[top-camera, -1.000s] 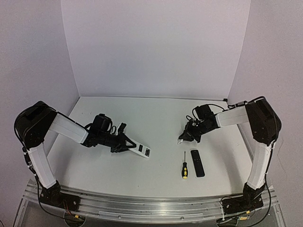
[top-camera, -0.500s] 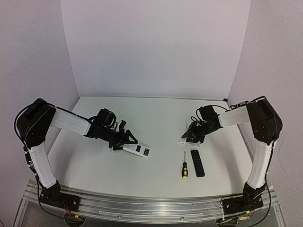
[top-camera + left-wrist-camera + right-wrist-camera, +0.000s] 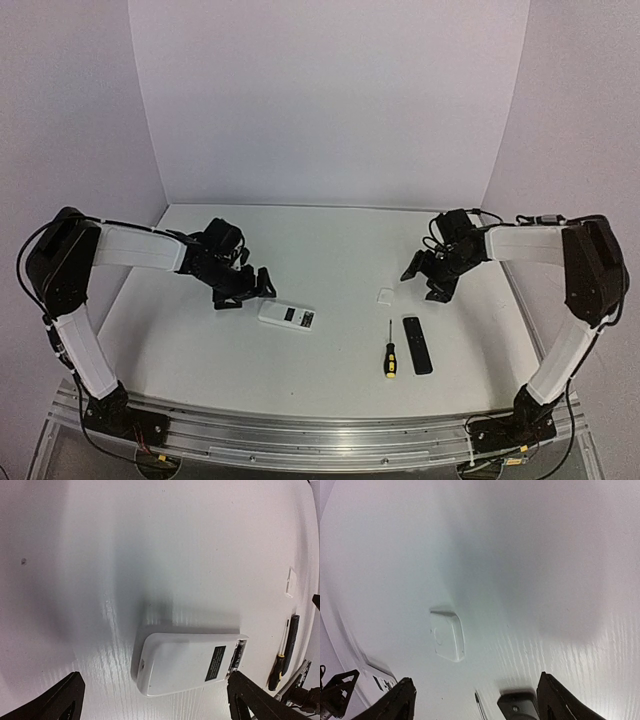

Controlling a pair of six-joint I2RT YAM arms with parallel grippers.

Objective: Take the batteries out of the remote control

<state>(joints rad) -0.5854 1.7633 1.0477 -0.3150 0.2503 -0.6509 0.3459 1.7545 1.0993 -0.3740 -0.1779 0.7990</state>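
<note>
Left hand [image 3: 245, 291] spread wide, just beside white remote control [image 3: 288, 317] lying back-up on surface [image 3: 330, 250]. Right hand [image 3: 422, 285] spread, holding nothing, near small white cover [image 3: 385, 296].

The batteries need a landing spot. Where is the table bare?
Free: the far table between the left gripper and right gripper, and the near strip left of the white remote. Crowded: small white cover, screwdriver and black remote cluster at right.

White lid [image 3: 447, 637] lies on the table [image 3: 545, 555] before the parted end effector [image 3: 475, 678].
</note>
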